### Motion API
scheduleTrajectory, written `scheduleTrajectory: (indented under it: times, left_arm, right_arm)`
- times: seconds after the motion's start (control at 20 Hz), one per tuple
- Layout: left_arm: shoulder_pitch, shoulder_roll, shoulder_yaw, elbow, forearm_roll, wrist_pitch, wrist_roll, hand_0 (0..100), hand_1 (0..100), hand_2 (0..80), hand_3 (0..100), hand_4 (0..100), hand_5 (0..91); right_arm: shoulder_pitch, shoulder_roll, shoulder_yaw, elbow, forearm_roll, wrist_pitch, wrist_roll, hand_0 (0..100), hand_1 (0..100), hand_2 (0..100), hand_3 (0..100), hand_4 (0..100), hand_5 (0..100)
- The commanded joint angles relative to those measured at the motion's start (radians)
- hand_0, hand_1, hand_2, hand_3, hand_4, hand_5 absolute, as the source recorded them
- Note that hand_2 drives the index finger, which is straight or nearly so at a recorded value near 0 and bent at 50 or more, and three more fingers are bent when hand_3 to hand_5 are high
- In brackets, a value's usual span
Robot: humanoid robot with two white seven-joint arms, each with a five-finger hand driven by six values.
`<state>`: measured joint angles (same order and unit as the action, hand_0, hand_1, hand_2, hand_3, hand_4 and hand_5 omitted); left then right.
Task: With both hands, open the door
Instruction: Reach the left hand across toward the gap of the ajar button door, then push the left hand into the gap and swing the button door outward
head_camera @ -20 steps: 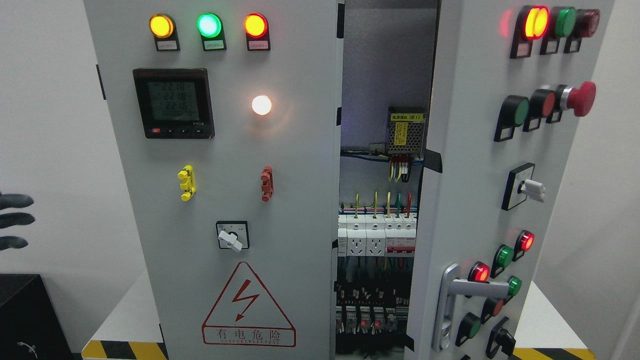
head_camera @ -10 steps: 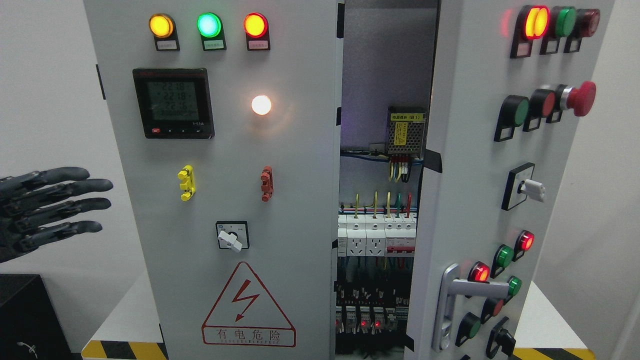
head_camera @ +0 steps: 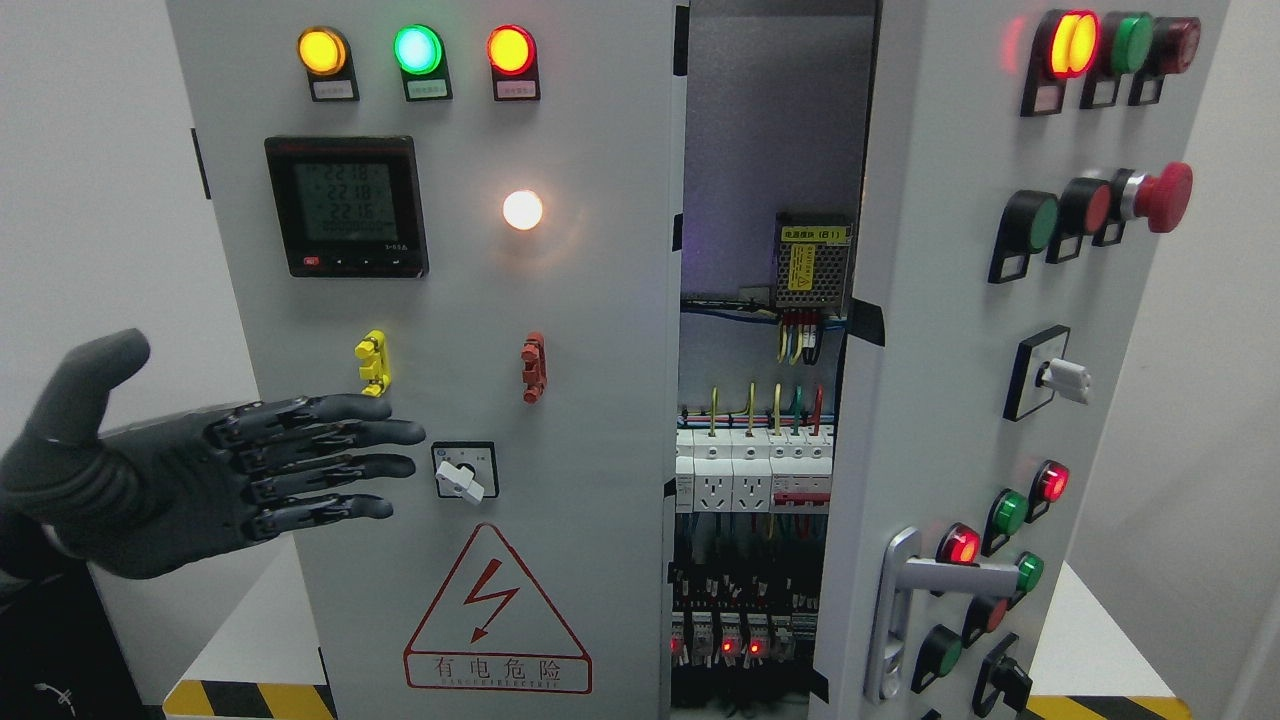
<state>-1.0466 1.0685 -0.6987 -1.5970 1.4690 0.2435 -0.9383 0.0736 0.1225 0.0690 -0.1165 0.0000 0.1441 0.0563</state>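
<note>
Grey cabinet doors are being shown with the right door (head_camera: pixel 950 330) already swung well out, its silver handle (head_camera: pixel 915 600) low on the panel, and the left door (head_camera: pixel 450 300) only slightly ajar. Wiring and breakers (head_camera: pixel 752 470) are being exposed in the gap between them. A second ago only dark fingertips were being seen at the picture's left edge; half a second ago the fingers were partly in; now the left hand (head_camera: pixel 190 470) is being carried fully into view and across the left door's outer edge. This is being read as an approach toward the left door, judged to be the leaf not yet opened. The fingers (head_camera: pixel 330 465) are being held straight and slightly spread, thumb raised apart, nothing being gripped. The fingertips are being seen just beside the rotary switch (head_camera: pixel 463 472), below the yellow clip (head_camera: pixel 373 365); contact with the panel cannot be told. No right hand is being shown.
</note>
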Motion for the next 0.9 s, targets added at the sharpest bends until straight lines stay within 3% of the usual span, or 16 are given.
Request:
scheduleTrajectory:
  times: [0.0, 0.2, 0.35, 0.85]
  left_arm:
    - [-0.207, -0.255, -0.338, 0.028, 0.016, 0.003, 0.068, 0, 0, 0.0, 0, 0, 0.0]
    - [-0.274, -0.424, -0.341, 0.080, 0.021, 0.020, 0.165, 0, 0, 0.0, 0, 0, 0.0]
    - [-0.294, -0.574, -0.326, 0.141, 0.007, 0.082, 0.182, 0, 0, 0.0, 0, 0, 0.0]
    - [-0.335, -0.731, -0.249, 0.198, -0.001, 0.086, 0.184, 0, 0, 0.0, 0, 0, 0.0]
  right_arm:
    - [0.000, -0.001, 0.000, 0.000, -0.003, 0.000, -0.001, 0, 0, 0, 0, 0, 0]
    - [0.000, 0.000, 0.000, 0.000, -0.003, 0.000, -0.001, 0, 0, 0, 0, 0, 0]
    - [0.000, 0.000, 0.000, 0.000, -0.003, 0.000, -0.001, 0, 0, 0, 0, 0, 0]
    - [0.000, 0.000, 0.000, 0.000, -0.003, 0.000, -0.001, 0, 0, 0, 0, 0, 0]
